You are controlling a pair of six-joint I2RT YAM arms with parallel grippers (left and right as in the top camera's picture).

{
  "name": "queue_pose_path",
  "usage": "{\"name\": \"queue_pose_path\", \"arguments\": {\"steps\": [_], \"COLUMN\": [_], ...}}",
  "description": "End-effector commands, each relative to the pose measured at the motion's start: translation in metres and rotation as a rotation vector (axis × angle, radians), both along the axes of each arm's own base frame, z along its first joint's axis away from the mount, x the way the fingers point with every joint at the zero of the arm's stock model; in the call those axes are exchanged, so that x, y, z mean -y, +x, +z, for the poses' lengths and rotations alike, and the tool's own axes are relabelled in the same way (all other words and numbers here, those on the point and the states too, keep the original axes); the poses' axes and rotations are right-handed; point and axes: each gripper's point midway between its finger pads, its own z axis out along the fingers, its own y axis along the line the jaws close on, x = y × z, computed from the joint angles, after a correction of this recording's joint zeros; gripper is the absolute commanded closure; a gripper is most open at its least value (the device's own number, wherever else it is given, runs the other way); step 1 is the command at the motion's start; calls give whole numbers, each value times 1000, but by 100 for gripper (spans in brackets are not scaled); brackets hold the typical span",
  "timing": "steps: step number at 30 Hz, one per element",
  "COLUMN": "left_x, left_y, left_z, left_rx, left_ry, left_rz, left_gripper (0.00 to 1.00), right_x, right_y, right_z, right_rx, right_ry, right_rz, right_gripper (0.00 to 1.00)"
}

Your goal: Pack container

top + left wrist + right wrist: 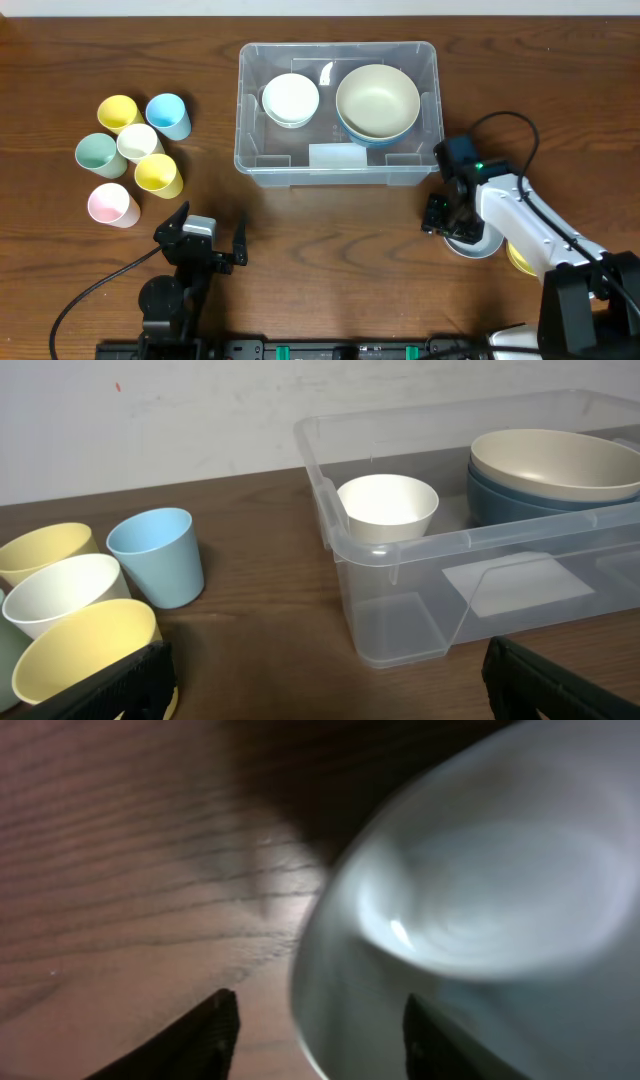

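Observation:
The clear container [340, 168] stands at the back middle of the table. Inside it are a small white bowl [290, 98] and a beige bowl [377, 100] stacked on a blue one. The left wrist view shows the container [400, 550] at the right. My right gripper [447, 215] is down at a pale grey bowl [470, 243] right of the container. In the right wrist view the gripper [320, 1030] straddles that bowl's [480, 900] rim, one finger outside and one inside, with a gap left at the outer finger. My left gripper [205, 238] rests open and empty near the front.
Several pastel cups [130, 150] cluster at the left, also visible in the left wrist view as cups [155, 555] close to my left finger. A yellow object [517, 258] peeks out beside the grey bowl under the right arm.

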Motion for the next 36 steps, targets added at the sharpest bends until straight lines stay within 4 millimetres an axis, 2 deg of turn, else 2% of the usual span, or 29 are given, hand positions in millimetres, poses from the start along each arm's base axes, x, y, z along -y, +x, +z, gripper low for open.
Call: {"name": "queue_pose_path", "arguments": {"steps": [1,4,7,8,16,21,24,31,36], "left_x": [1,1,1,1,1,1,1,1,1], "left_y": [-1,-1,-1,-1,-1,-1,-1,-1,-1], "left_z": [-14,-14,-14,-14,-14,-14,-14,-14,-14], "left_rx": [-38,-38,-38,-38,-38,-38,-38,-38,-38], "left_ry": [5,5,5,5,5,5,5,5,5], "left_rz": [-7,-7,-7,-7,-7,-7,-7,-7,-7], "left_gripper": [2,2,2,2,2,2,2,2,2], "right_x": [-7,-6,-5,-4,-2,-16,-29,-81,-109], "right_y": [-2,2,5,6,2,-12,-17,-27,-14], "right_z": [-2,-2,-2,-2,-2,11,30,98,158], "right_rx": [15,35,49,51,40,38,85,196,294], "right_ry": [21,17,10,4,-16,0,23,211,246], "right_rz": [3,4,7,7,16,99,152,328,465], "right_gripper": [58,78,96,98,99,99,99,99,99]}}
